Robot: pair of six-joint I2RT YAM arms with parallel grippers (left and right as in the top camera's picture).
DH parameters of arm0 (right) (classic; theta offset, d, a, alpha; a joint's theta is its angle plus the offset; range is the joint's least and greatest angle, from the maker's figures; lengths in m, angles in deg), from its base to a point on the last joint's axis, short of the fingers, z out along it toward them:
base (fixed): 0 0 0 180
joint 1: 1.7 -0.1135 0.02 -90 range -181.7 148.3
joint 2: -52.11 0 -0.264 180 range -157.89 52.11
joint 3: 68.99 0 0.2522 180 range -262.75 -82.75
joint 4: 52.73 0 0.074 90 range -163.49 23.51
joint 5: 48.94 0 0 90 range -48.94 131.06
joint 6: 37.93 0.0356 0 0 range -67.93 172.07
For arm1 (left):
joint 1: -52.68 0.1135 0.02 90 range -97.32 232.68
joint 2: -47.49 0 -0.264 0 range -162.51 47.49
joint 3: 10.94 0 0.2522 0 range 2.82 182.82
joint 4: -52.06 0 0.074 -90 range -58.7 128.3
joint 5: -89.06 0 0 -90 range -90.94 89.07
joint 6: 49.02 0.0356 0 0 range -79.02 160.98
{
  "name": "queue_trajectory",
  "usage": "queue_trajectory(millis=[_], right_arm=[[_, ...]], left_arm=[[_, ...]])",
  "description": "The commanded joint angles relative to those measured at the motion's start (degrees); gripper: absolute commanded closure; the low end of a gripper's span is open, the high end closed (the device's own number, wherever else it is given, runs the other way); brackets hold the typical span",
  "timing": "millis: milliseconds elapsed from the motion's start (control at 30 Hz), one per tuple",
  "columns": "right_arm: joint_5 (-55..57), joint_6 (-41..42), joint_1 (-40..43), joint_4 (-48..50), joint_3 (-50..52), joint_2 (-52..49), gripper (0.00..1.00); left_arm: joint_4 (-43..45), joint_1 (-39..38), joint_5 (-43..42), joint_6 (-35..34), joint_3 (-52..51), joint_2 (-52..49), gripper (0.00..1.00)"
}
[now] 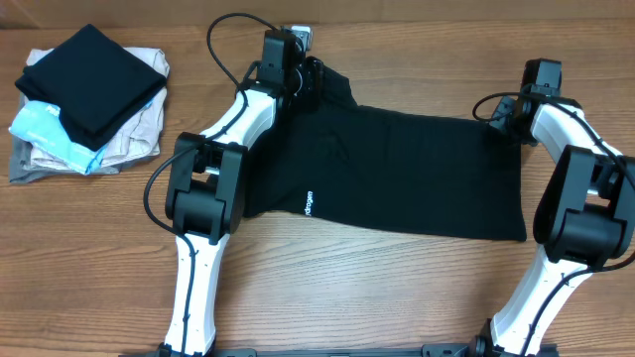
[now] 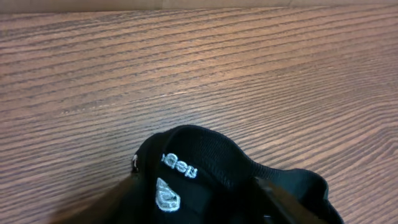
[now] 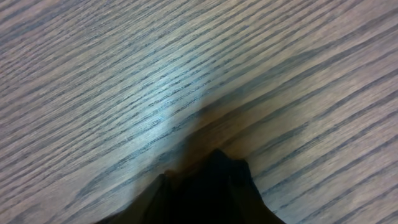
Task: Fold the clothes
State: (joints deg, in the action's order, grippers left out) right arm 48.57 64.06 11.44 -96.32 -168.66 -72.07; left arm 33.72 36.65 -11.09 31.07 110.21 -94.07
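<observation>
**Inspector A:** Where is the black shirt (image 1: 397,174) being recorded?

**Inspector B:** It is being recorded across the middle and right of the table (image 1: 99,258). Most of it is lying flat, and the grippers are being held partly open at its far left and far right corners. A small white print (image 1: 309,202) is being noted near its left edge.

**Inspector A:** How is the left gripper (image 1: 298,71) being logged?

**Inspector B:** In the left wrist view the collar, with its white tag (image 2: 179,171), is being seen between the open fingers (image 2: 121,198). The jaws are being held partly open around bunched fabric, and nothing but cloth is being seen between them.

**Inspector A:** And the right gripper (image 1: 503,111)?

**Inspector B:** A peak of black cloth is being seen there, raised off the wood. In the right wrist view the fingers are being lost against the dark fabric. The grip is therefore being judged from the gathered cloth, and it is being entered as not yet closed on the shirt.

**Inspector A:** What obstructions are being noted?

**Inspector B:** Part of the shirt's left edge is being hidden from overhead by the left arm (image 1: 243,119), which is lying across it. The right edge is being crowded by the right arm (image 1: 580,198), just beside it. A black cable (image 1: 223,40) is being looped on the far side of the left arm.

**Inspector A:** What is being noted in the surroundings?

**Inspector B:** A pile of folded garments (image 1: 89,104) is being noted at the far left, well apart from the shirt. It is being topped by a black piece, with light-blue, beige and grey pieces beneath.
</observation>
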Motion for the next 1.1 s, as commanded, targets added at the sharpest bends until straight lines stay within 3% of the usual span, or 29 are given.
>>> queue_trajectory(millis=[0,100,233,367,567,600,633,667,767,900,1067], right_arm=[[-0.26,0.22,0.15,-0.24,0.94,-0.37,0.72],[-0.26,0.22,0.15,-0.42,0.94,-0.37,0.77],[-0.26,0.22,0.15,-0.37,0.94,-0.37,0.77],[-0.26,0.22,0.15,-0.02,0.94,-0.37,0.96],[-0.26,0.22,0.15,-0.02,0.94,-0.37,0.96],[-0.26,0.22,0.15,-0.02,0.94,-0.37,0.96],[-0.28,0.22,0.15,0.0,0.94,-0.37,0.96],[-0.26,0.22,0.15,0.04,0.94,-0.37,0.96],[-0.26,0.22,0.15,0.02,0.94,-0.37,0.93],[-0.26,0.22,0.15,0.02,0.94,-0.37,0.89],[-0.26,0.22,0.15,0.02,0.94,-0.37,0.87]], left_arm=[[0.13,0.11,1.2,1.6,0.57,-1.05,0.53],[0.02,0.76,1.29,1.55,0.57,-1.05,0.71],[-0.9,1.62,0.42,1.09,1.33,-1.05,0.79],[-4.37,2.27,-0.28,1.36,4.42,-1.05,0.84],[-11.89,2.86,-0.22,2.69,11.96,-1.05,0.85],[-12.17,2.89,-0.24,2.67,12.59,-1.05,0.82],[-12.09,2.89,-0.22,2.67,12.87,-1.05,0.72],[-11.85,2.89,-0.24,2.64,12.92,-1.05,0.52],[-11.89,2.86,-0.28,2.64,12.83,-1.27,0.41],[-11.43,2.38,-0.35,3.32,12.76,-2.16,0.39],[-9.07,1.27,-0.37,4.2,12.76,-4.39,0.43]])
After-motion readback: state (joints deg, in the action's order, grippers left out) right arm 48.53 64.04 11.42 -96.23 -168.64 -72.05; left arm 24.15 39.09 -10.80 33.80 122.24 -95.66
